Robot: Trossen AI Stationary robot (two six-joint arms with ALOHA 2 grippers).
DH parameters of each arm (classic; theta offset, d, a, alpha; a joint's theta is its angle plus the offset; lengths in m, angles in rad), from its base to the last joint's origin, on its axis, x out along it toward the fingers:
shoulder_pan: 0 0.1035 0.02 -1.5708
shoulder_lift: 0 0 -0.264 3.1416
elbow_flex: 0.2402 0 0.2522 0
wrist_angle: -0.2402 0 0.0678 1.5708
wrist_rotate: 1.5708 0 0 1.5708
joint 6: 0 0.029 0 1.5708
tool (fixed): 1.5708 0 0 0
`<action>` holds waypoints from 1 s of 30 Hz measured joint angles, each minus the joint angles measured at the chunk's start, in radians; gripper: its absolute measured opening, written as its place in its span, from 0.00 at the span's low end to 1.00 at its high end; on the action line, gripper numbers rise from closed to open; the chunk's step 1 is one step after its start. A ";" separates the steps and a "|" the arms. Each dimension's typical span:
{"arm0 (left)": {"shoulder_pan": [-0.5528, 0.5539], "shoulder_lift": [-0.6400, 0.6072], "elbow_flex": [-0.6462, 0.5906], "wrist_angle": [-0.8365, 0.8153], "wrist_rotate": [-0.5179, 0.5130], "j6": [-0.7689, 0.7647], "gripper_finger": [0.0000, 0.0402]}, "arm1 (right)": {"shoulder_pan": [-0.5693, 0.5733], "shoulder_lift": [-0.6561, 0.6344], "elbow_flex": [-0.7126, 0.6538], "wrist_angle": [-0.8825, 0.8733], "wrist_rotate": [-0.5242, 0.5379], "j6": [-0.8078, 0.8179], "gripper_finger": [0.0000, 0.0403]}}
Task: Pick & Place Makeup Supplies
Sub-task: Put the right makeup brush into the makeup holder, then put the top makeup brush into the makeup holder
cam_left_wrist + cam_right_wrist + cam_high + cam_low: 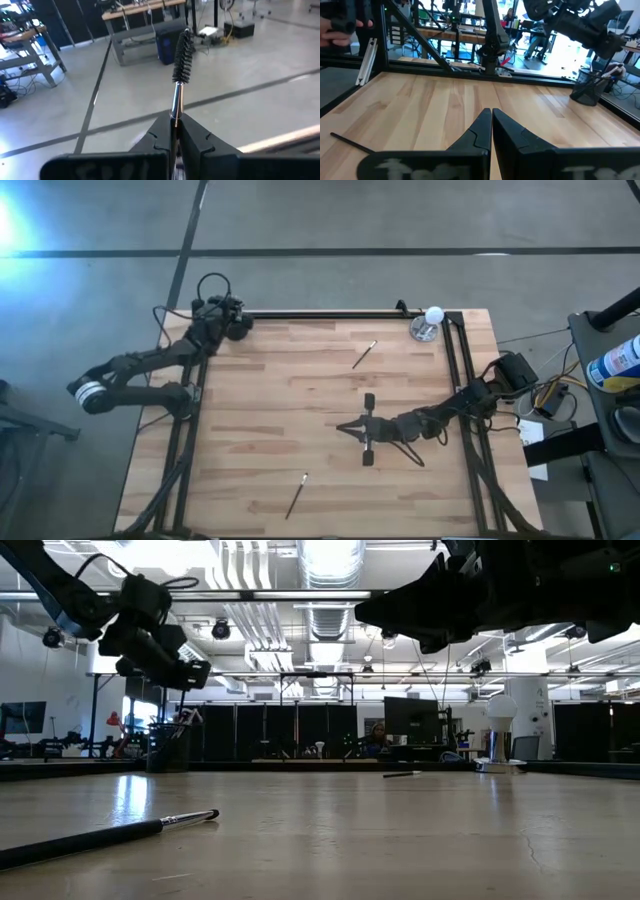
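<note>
I am watching the left gripper (175, 132) pinching a thin spoolie brush with a silvery ferrule and a dark bristly head (182, 55); its dark fingers (197, 140) are closing tightly on the shaft, and the bristled end is sticking up past the tips. In the high view this left gripper (232, 320) is hanging over the far left corner of the pale wooden slatted counter (260, 410), right above a small black mesh cup (590, 89) that is standing there with several dark-handled brushes (612, 69) poking out of it. In the low view the gripper (185, 670) is hovering above the cup (165, 745), clear of it.

The right gripper (491, 127) is sitting over the middle of the counter with its fingers pressed together, touching tip to tip and gripping nothing. From above I am seeing it (365, 427) held level well above the wood, pointing toward the left side.

Two thin dark-handled makeup brushes are lying loose on the wood: one (364, 354) toward the far edge, near a white ball on a silver base (431, 321) in the far right corner, and one (296, 494) near the front edge, well apart from both grippers. The low view is showing that nearer brush (110, 836) flat on the boards, its small tip pointing right.
</note>
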 joint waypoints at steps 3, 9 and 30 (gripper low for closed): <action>0.001 0.024 0.000 -0.017 0.002 -0.007 0.03 | 0.000 0.000 0.000 0.000 0.000 0.000 0.02; 0.010 0.037 0.000 -0.085 0.002 -0.033 0.03 | 0.000 0.000 0.000 0.002 0.000 0.000 0.02; 0.016 0.016 0.165 -0.450 0.047 -0.052 0.17 | -0.001 0.001 0.001 0.003 0.000 0.000 0.02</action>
